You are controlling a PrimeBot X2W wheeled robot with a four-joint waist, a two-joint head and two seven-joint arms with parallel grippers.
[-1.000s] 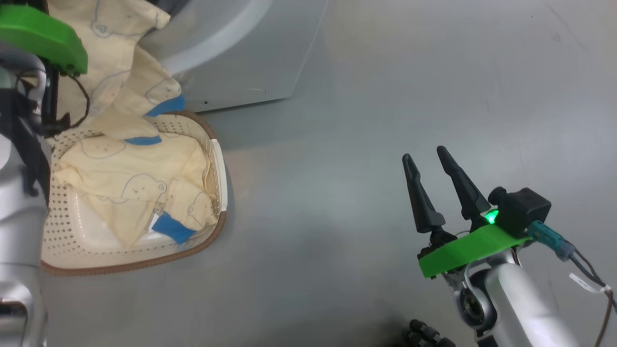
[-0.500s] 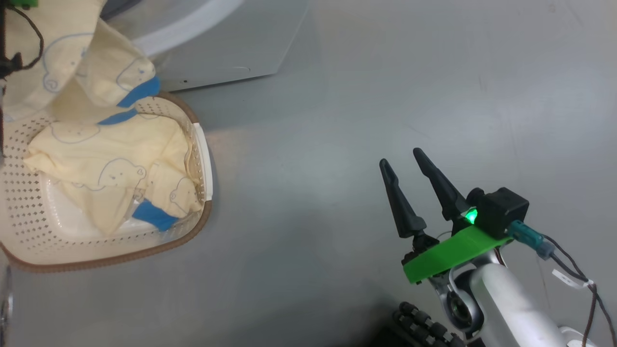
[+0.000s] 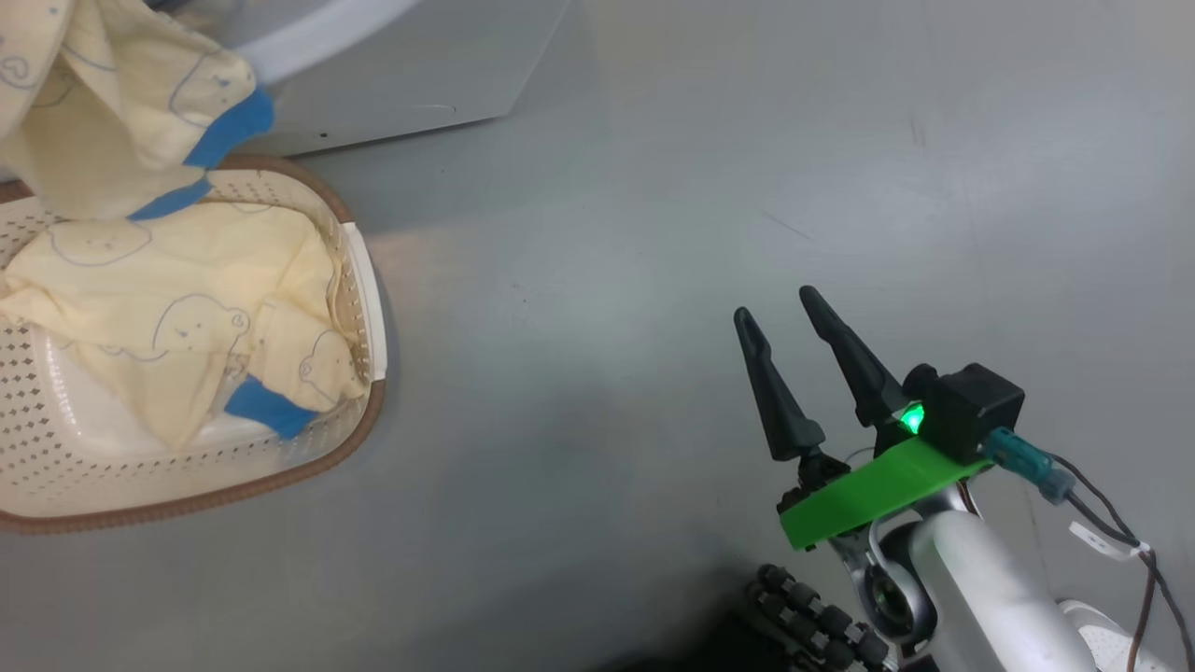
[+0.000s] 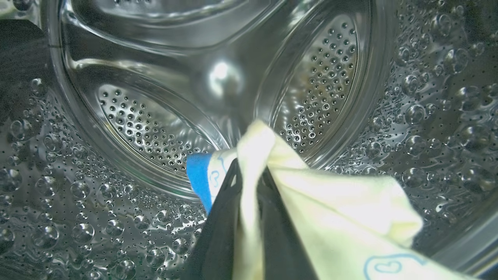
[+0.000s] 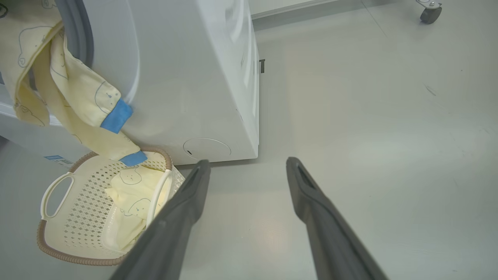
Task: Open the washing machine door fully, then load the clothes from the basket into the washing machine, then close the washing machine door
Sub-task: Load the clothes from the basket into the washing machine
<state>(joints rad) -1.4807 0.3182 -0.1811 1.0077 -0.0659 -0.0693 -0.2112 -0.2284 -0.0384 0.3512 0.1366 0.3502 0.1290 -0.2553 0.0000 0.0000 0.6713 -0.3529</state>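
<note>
Left wrist view shows the left hand [image 4: 249,173] pinching a fold of the clothes [image 4: 330,202] inside the drum [image 4: 155,128] of the washing machine [image 5: 202,77]. The rest hangs out of the machine down into the basket [image 5: 54,245], which stands on the floor [image 3: 607,280] just beside it. The right hand [image 3: 775,305] is spread and empty, well apart from the basket.

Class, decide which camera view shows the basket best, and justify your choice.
The right wrist view: the basket appears nearly whole, with its brown rim, both handles and perforated sides, only one corner behind a finger. The head view cuts the basket off at its left edge. The left wrist view looks into the drum.
</note>
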